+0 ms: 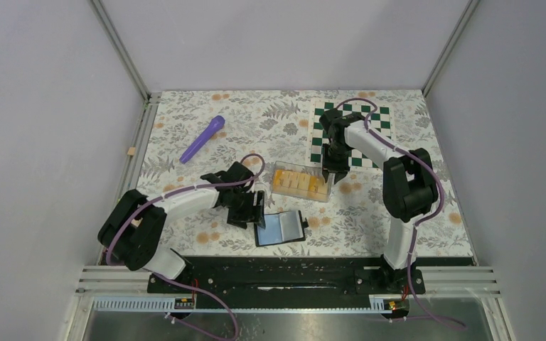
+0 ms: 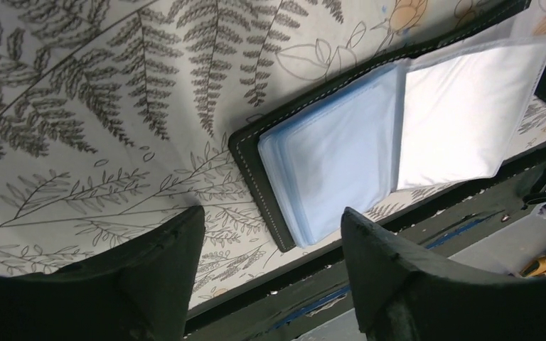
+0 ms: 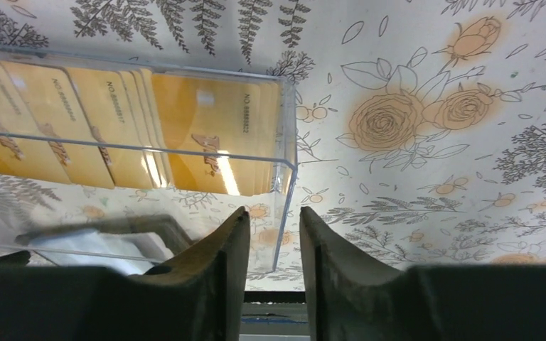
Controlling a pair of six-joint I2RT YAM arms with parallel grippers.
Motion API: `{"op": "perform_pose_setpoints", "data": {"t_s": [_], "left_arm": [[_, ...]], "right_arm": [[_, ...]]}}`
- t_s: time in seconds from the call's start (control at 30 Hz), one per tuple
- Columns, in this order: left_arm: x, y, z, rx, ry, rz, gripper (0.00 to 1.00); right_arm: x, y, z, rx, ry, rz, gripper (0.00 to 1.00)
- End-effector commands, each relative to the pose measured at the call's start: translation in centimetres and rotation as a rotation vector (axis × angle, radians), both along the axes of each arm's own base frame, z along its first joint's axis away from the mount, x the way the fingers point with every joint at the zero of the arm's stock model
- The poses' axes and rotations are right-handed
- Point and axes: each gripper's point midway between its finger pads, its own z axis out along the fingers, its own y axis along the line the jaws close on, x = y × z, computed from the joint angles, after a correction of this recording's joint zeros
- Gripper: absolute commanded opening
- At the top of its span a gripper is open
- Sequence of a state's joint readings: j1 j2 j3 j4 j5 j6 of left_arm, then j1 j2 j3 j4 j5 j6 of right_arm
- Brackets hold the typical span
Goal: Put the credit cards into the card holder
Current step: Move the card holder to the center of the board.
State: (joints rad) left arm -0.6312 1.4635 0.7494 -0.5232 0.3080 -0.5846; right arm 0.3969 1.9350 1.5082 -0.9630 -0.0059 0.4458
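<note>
The card holder (image 1: 281, 227) lies open near the table's front, a black wallet with grey-blue glossy pockets; it also shows in the left wrist view (image 2: 341, 156). My left gripper (image 1: 254, 209) is open and empty just left of it, its fingers straddling the wallet's near-left corner from above (image 2: 271, 211). Several yellow-orange credit cards (image 1: 300, 185) stand in a clear plastic box (image 1: 279, 171); they also show in the right wrist view (image 3: 114, 121). My right gripper (image 1: 331, 174) is at the box's right end. Its fingers are narrowly apart (image 3: 274, 209) with the box's end wall (image 3: 288, 128) between them, not clamped.
A purple pen-like object (image 1: 202, 138) lies at the back left. A green-and-white checkered mat (image 1: 380, 117) lies at the back right under the right arm. A small wooden block (image 1: 131, 150) sits at the left edge. A black rail (image 1: 291, 273) runs along the front.
</note>
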Motion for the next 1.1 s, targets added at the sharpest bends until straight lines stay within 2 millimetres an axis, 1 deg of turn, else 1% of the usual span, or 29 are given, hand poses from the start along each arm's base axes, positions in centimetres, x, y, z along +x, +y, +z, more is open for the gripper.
{"op": "perform_pose_setpoints", "data": {"t_s": [0.0, 0.13, 0.27, 0.43, 0.6, 0.7, 0.8, 0.87, 0.97, 1.07], "left_arm": [[1.4, -1.2, -0.2, -0.003, -0.039, -0.064, 0.65], [1.5, -2.2, -0.4, 0.014, -0.047, -0.108, 0.60], [1.3, -3.3, -0.7, 0.029, -0.044, -0.141, 0.58], [1.3, -5.0, -0.4, 0.026, -0.052, -0.172, 0.56], [1.0, -6.6, -0.1, 0.028, -0.053, -0.201, 0.56], [1.0, -6.6, 0.3, 0.031, -0.068, -0.195, 0.58], [1.5, -6.0, 1.4, 0.046, -0.115, -0.170, 0.65], [1.8, -5.5, 2.6, 0.053, -0.159, -0.150, 0.69], [2.5, -4.9, 4.8, 0.040, -0.232, -0.110, 0.74], [3.1, -4.9, 7.5, -0.015, -0.301, -0.061, 0.76]], "right_arm": [[0.1, 1.0, 2.4, 0.066, -0.042, 0.038, 0.47], [0.0, 0.8, 3.3, 0.074, -0.071, 0.040, 0.61], [-0.5, 0.6, 4.1, 0.080, -0.096, 0.041, 0.67], [-1.6, 0.7, 4.4, 0.117, -0.110, 0.026, 0.68], [-2.6, 0.4, 4.3, 0.125, -0.103, 0.029, 0.69], [-3.0, 0.3, 4.2, 0.130, -0.107, 0.032, 0.69], [-2.7, 0.9, 4.2, 0.156, -0.110, 0.034, 0.70], [-2.3, 1.2, 4.0, 0.160, -0.103, 0.037, 0.70], [-1.6, 1.3, 3.4, 0.141, -0.080, 0.040, 0.70], [-0.8, 1.3, 2.6, 0.108, -0.057, 0.046, 0.69]]}}
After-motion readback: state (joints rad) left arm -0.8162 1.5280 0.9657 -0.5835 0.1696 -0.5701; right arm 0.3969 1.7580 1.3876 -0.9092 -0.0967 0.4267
